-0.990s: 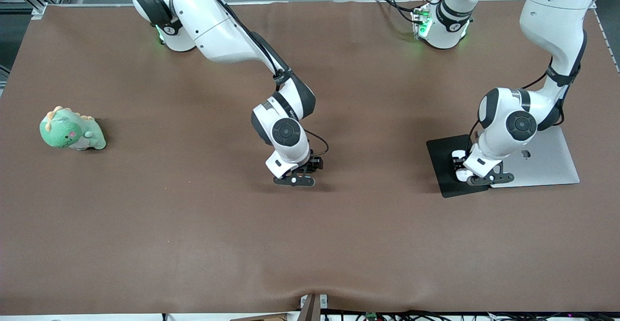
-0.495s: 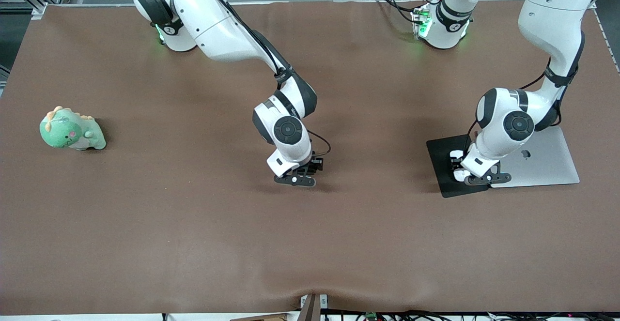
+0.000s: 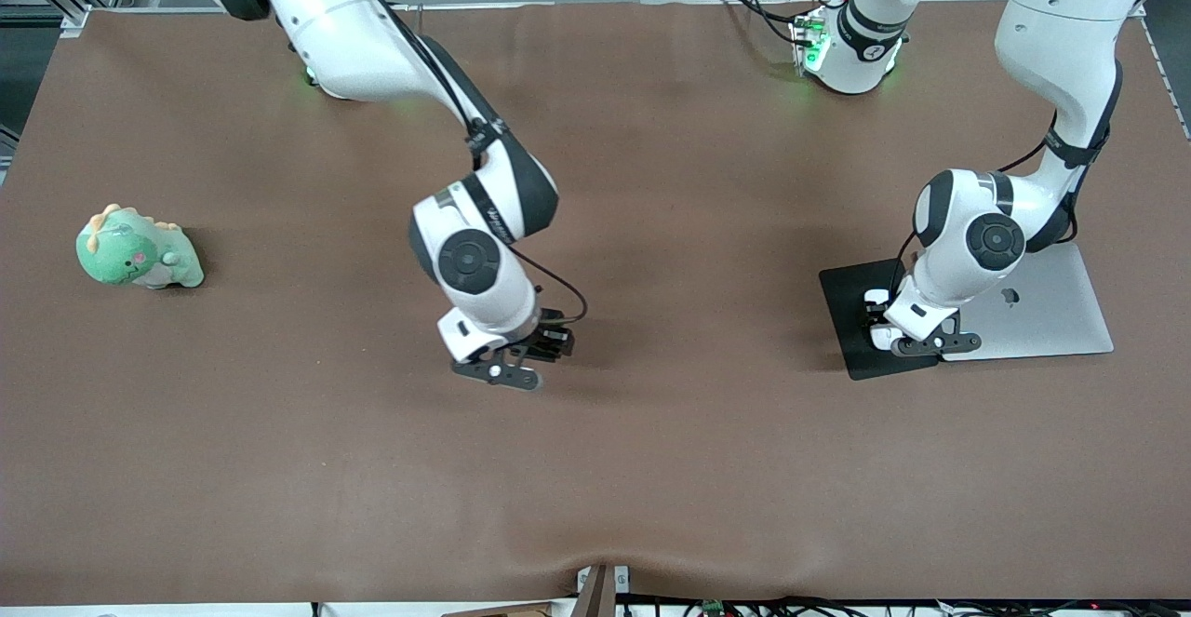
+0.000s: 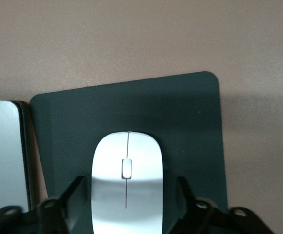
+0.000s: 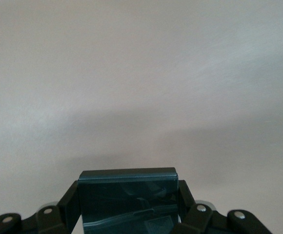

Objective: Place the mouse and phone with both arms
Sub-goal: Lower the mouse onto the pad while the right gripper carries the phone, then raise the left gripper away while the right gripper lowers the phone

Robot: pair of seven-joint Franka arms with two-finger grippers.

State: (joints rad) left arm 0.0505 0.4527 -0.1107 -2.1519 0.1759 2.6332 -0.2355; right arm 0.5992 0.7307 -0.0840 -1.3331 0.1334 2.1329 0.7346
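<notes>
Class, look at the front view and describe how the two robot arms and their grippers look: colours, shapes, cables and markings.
Both arms are glossy white jointed tubes with black bands and round dark joint caps. The right arm and left arm each carry a thin black cable strapped alongside. The right gripper and left gripper are black, with white wrist blocks. Green lights glow at the bases.
</notes>
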